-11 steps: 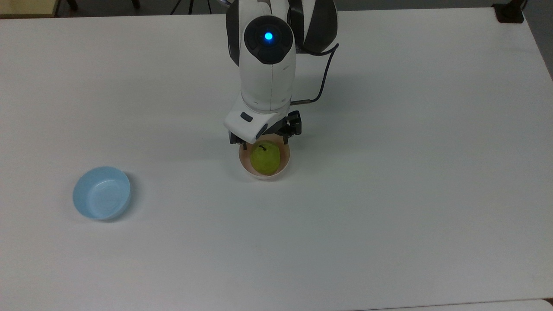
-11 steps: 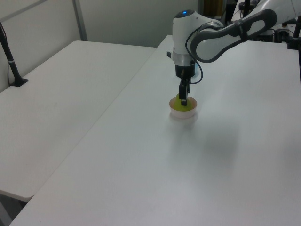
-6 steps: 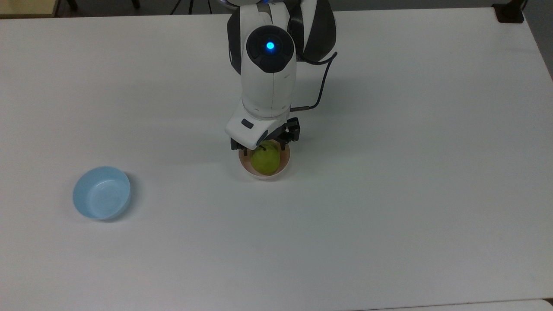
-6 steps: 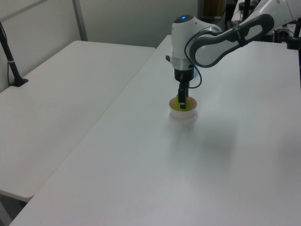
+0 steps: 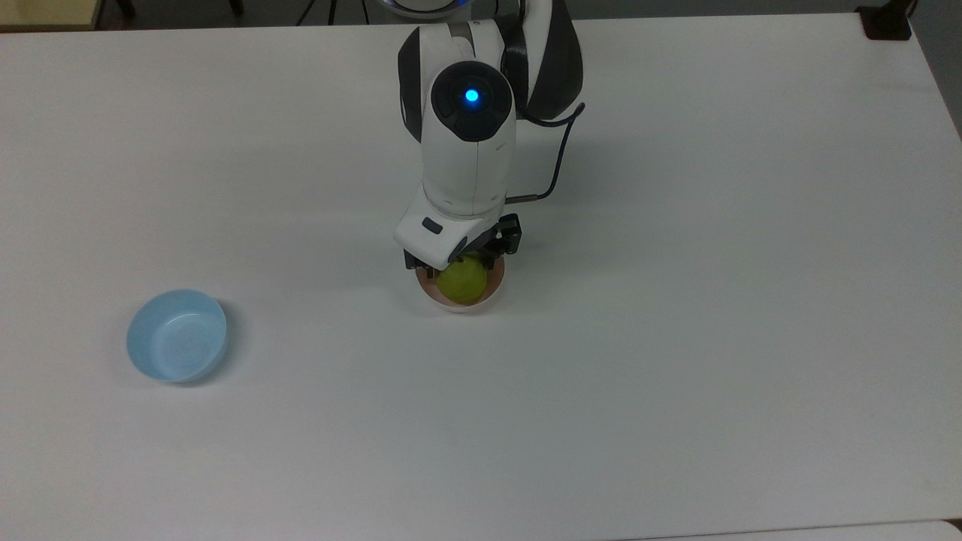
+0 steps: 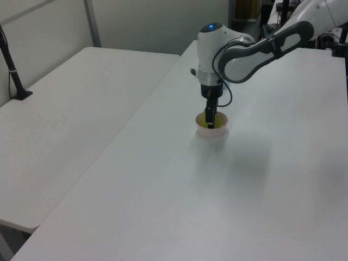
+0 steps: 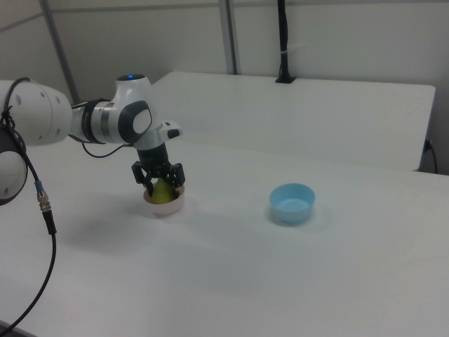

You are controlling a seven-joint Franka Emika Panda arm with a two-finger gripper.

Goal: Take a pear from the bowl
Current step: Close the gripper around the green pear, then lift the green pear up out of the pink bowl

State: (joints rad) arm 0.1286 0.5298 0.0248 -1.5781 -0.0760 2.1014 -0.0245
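Going left to right in the top view: the light blue bowl [image 5: 177, 335] sits way off on the left of the worktop [image 5: 676, 338], untouched, same spot as a second ago. Then in the middle there's the pink bowl [image 5: 461, 304] with the pear [image 5: 462, 281] still sitting inside it. What's changed is the tool [image 5: 460, 261]: over the last second it has dropped lower and slid further over the fruit, so the stem end that was showing before is now covered by the wrist. In the right view the tool's fingers [image 7: 178, 177] are spread apart, straddling the pear on both sides, not clamped yet. So my read is the approach is basically done and the squeeze comes next, then the lift. Bowl looks light, so it might tag along if the fingers catch the rim
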